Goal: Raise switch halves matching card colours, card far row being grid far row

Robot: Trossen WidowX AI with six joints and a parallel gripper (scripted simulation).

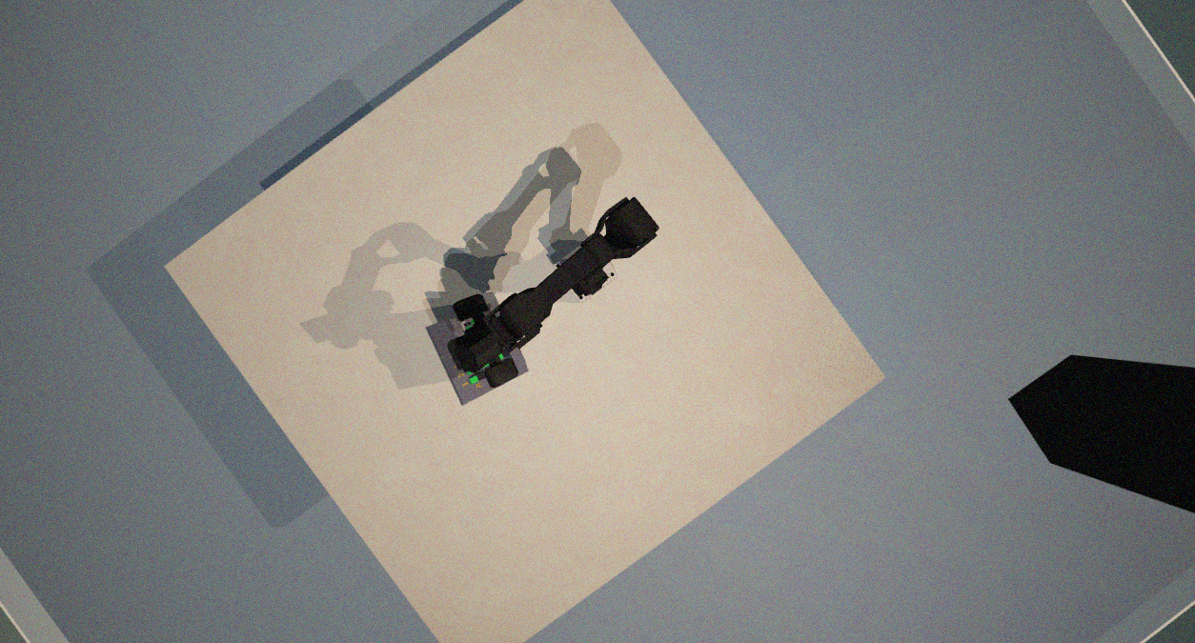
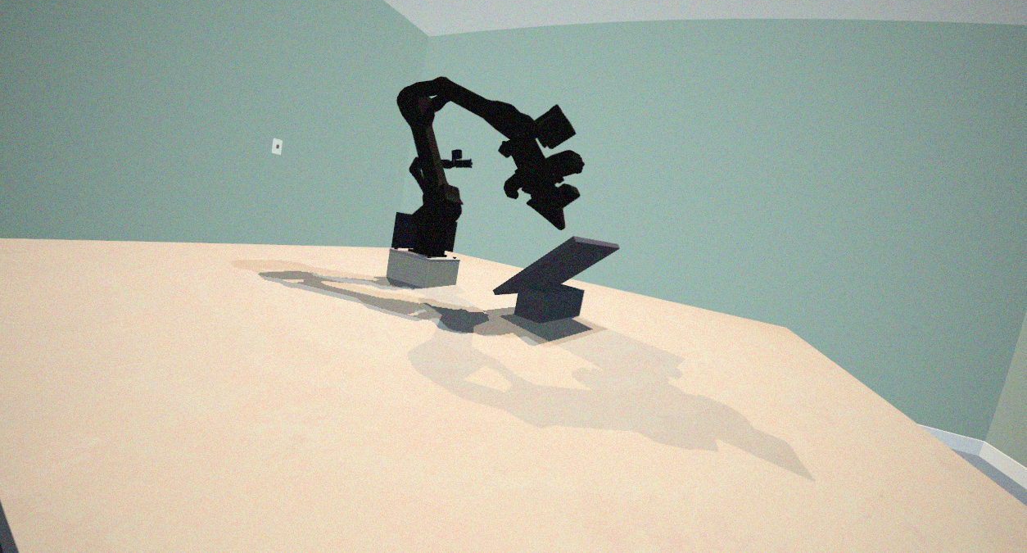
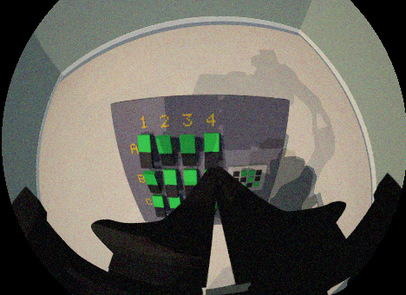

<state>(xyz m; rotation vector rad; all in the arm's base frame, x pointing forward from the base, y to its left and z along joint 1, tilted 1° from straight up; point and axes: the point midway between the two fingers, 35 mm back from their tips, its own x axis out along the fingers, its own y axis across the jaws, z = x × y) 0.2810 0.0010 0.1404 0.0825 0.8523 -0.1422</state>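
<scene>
gripper: fingers pressed together, nothing between them — the gripper (image 1: 475,348) (image 2: 562,225) (image 3: 214,173) hangs just above the panel, apart from it in the exterior view.
panel: the tilted panel (image 1: 463,393) (image 2: 553,265) (image 3: 256,115) sits on a dark block (image 2: 549,304) and holds the switches (image 1: 474,379) (image 3: 187,144), lettered a to c, numbered 1 to 4.
hidden: in the wrist view the fingertips lie at 6 o'clock from switch a4 (image 3: 212,142), covering part of the grid.
card: small card (image 3: 265,172) at 4 o'clock from the panel's middle in the wrist view — its far row reads dark, green, green, dark.
</scene>
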